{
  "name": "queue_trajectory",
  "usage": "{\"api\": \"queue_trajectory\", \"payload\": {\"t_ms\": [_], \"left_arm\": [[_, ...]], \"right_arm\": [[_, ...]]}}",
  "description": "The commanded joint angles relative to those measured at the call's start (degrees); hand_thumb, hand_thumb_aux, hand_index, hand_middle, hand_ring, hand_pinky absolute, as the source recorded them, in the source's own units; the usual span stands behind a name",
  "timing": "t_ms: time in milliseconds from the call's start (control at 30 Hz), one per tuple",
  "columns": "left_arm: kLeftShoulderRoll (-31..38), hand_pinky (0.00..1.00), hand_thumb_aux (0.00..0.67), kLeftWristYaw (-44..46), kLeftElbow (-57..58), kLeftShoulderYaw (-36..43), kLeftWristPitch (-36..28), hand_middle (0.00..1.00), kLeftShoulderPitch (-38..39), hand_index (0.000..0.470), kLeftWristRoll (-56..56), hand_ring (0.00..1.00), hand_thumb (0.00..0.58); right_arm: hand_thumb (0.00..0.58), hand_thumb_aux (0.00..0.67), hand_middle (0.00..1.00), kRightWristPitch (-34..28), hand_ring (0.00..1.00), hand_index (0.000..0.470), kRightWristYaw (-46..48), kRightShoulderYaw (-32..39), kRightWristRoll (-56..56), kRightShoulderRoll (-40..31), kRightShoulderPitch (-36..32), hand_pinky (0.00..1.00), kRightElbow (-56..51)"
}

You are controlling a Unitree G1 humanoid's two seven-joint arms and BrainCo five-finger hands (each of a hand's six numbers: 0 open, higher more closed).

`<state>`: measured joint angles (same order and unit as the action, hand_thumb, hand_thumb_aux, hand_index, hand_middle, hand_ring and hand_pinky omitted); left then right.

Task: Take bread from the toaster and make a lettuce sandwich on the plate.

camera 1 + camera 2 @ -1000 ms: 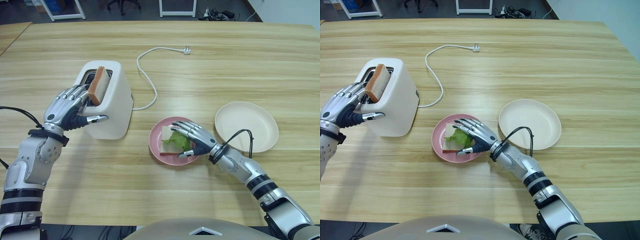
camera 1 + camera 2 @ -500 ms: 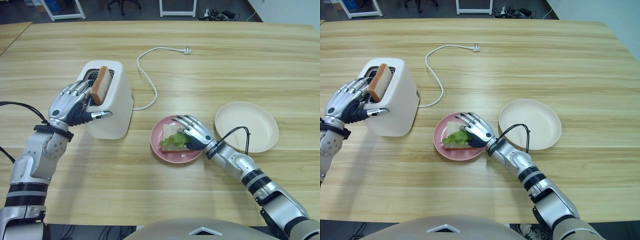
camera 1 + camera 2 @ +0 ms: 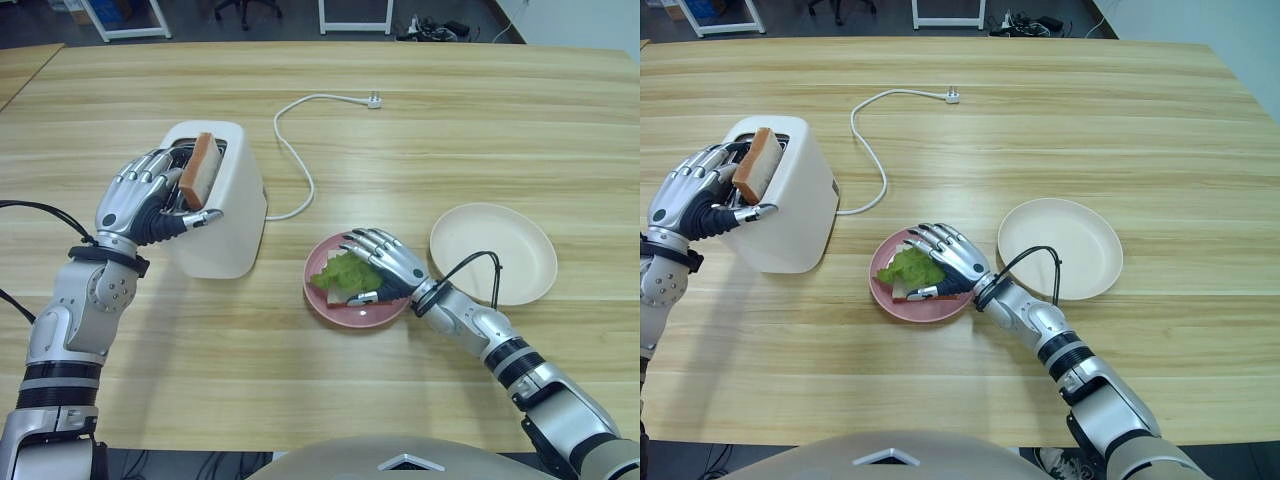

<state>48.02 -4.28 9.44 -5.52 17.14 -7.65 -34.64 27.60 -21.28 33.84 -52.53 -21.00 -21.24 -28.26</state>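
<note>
Judging by how things lie, the sandwich is about half built. On the pink plate (image 3: 340, 316), near the middle of the counter (image 3: 470, 140), a first slice of bread (image 3: 902, 291) already lies flat. The lettuce (image 3: 338, 271) is spread over it and covers most of its top. The right hand (image 3: 388, 266) rests over the right side of that leaf with its fingers (image 3: 362, 243) splayed wide and flat. It grips nothing and seems only to be pressing or settling the leaf. The step still left is the top slice (image 3: 198, 168), which stands upright and well proud of the slot of the white toaster (image 3: 228, 232), to the left of the plate. The left hand (image 3: 145, 195) is up against the slice at the toaster's top. Whether it has a real hold on the bread I cannot tell. The slice has to come out of the slot, travel across to the pink plate and go down on the lettuce, and for that the right hand will probably need to clear away first. The toaster's cord (image 3: 293, 158) trails off across the counter, and a cream plate (image 3: 493, 290) sits just right of the pink one with nothing on it.
</note>
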Motion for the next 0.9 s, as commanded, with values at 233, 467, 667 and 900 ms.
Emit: {"api": "queue_trajectory", "payload": {"t_ms": [233,467,667,900], "left_arm": [[-0.9,0.00,0.670,-0.6,1.7,0.3,-1.0,0.00,-1.5,0.470,1.1,0.00,0.580],[-2.5,0.00,0.670,-2.3,0.6,-3.2,1.1,0.00,-2.7,0.470,7.0,0.00,0.580],[-4.1,0.00,0.670,-5.2,-1.6,-8.4,2.3,0.00,-4.8,0.470,11.7,0.00,0.580],[-5.9,1.00,0.670,-3.5,-2.7,-9.9,4.2,1.00,-5.5,0.470,16.8,1.00,0.580]], "right_arm": [[0.000,0.000,0.05,3.3,0.05,0.000,1.6,-4.7,5.8,-2.2,2.2,0.05,6.3],[0.000,0.000,0.04,3.4,0.04,0.000,0.8,-6.3,5.8,-2.0,2.7,0.04,7.3],[0.000,0.000,0.04,3.7,0.04,0.000,0.4,-6.9,5.8,-1.7,2.8,0.04,7.5],[0.000,0.000,0.04,4.3,0.04,0.000,-0.2,-8.6,6.6,-1.9,3.2,0.04,8.7]]}}
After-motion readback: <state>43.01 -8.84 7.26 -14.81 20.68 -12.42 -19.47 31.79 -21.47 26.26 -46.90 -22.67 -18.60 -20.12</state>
